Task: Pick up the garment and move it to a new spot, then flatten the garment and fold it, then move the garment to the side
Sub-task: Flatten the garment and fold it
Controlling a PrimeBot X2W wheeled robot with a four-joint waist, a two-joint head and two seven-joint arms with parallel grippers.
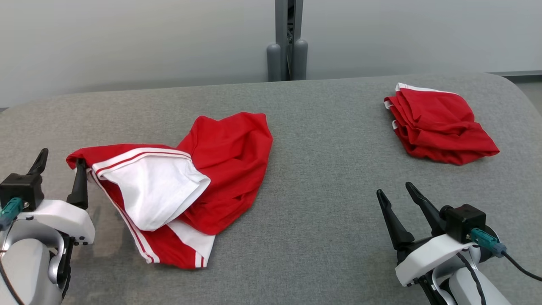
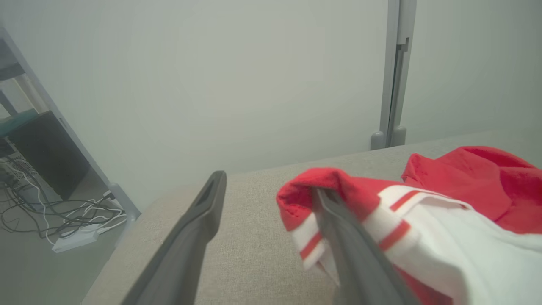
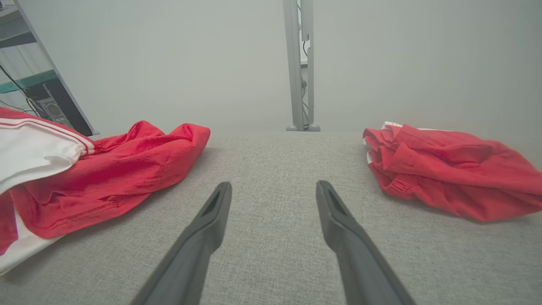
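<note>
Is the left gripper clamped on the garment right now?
No: the left gripper has its jaws wide apart, and the garment hem is only draped over one finger.

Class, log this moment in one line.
left gripper open, finger under hem of crumpled red-and-white garment; right gripper open; folded red garment far right
</note>
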